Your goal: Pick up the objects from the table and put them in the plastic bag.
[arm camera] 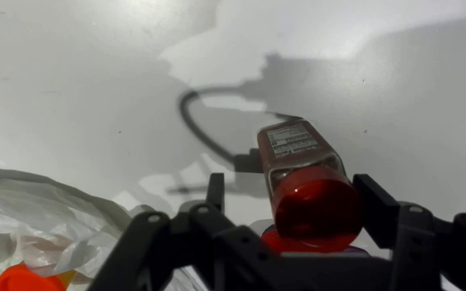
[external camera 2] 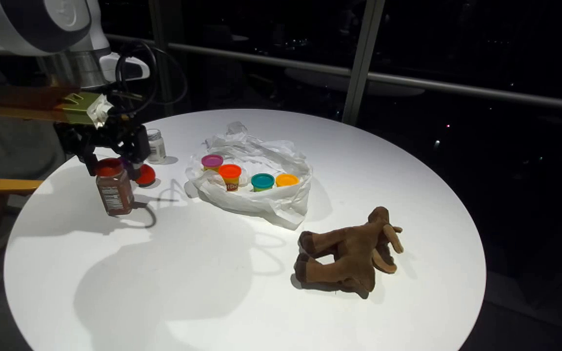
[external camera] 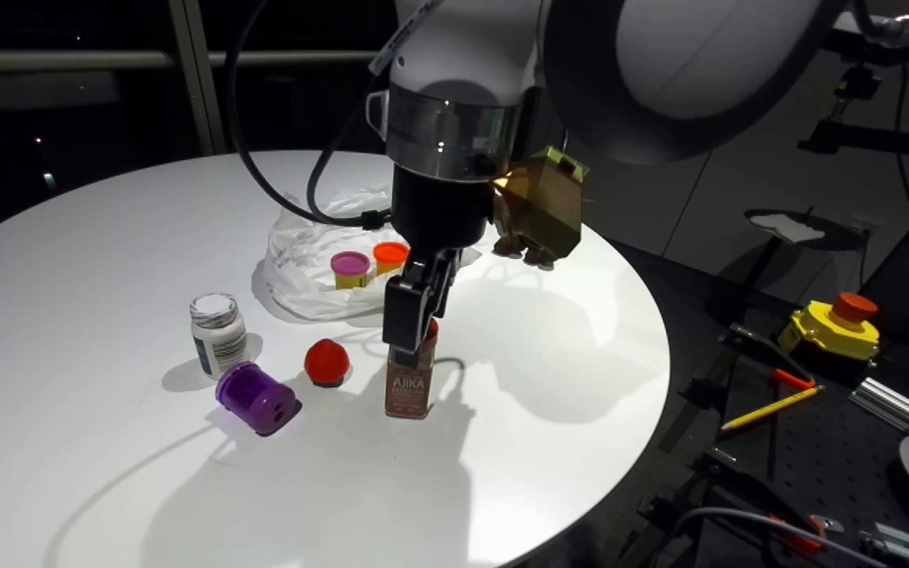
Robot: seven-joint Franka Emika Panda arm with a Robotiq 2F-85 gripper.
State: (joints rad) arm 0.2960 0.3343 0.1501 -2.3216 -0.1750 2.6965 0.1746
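Jaws apart, the gripper (arm camera: 293,194) straddles the red lid (arm camera: 318,210) of a spice jar (external camera: 409,390) labelled AJIKA, which stands upright on the round white table (external camera: 565,465). In the wrist view a gap shows between the lid and one finger (arm camera: 215,192), while the lid sits close to the opposite one; whether those two touch cannot be made out. Near the jar in an exterior view lies a small red rounded object (external camera: 327,362), and past it a purple cylinder (external camera: 256,397) rests on its side, just beside an upright white bottle (external camera: 219,343). White and crumpled, the plastic bag (external camera 2: 281,212) lies spread on the table with four tubs inside: one purple-lidded tub (external camera 2: 212,161), one orange-red-lidded tub (external camera 2: 230,172), one teal-lidded tub (external camera 2: 263,182) and one yellow-lidded tub (external camera 2: 287,180). Well apart from the jar, a brown plush animal (external camera 2: 354,251) lies near the bag. Off to the side of the table are a yellow box with a red button (external camera: 829,331) and a yellow pencil (external camera: 772,408).
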